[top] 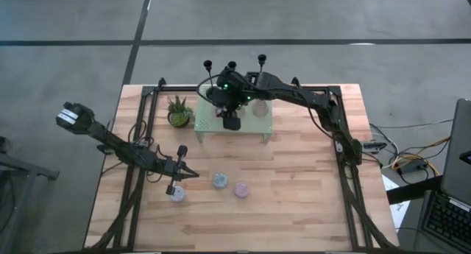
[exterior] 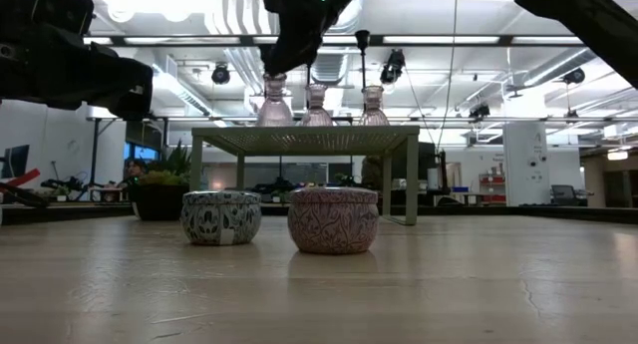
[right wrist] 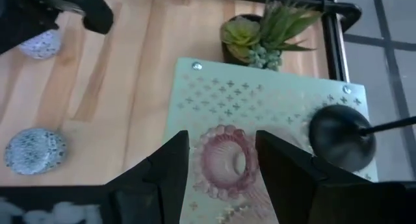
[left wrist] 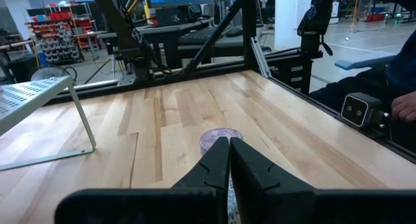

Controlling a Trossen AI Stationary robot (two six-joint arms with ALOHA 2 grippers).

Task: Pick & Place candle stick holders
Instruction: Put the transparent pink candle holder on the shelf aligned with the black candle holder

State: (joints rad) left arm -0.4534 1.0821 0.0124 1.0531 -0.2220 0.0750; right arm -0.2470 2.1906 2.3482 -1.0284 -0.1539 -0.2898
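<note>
My right gripper (right wrist: 222,160) is open over the mint-green shelf (top: 250,125), a finger on either side of a pink scalloped glass holder (right wrist: 224,162) that stands on the shelf top. Whether it touches the holder does not show. A black candlestick's round top shows over the shelf beside it. Three black candlestick tops (top: 232,65) show at the shelf's far side. My left gripper (top: 193,174) is shut and empty, well above the table. Lavender (top: 176,193), blue (top: 219,181) and pink (top: 241,189) round holders stand on the table near it.
A small potted green plant (top: 179,113) stands left of the shelf. Three pink glass holders (exterior: 317,105) stand in a row on the shelf top. The black frame (top: 147,99) runs along the table's sides. The wood (top: 294,202) toward the near right is bare.
</note>
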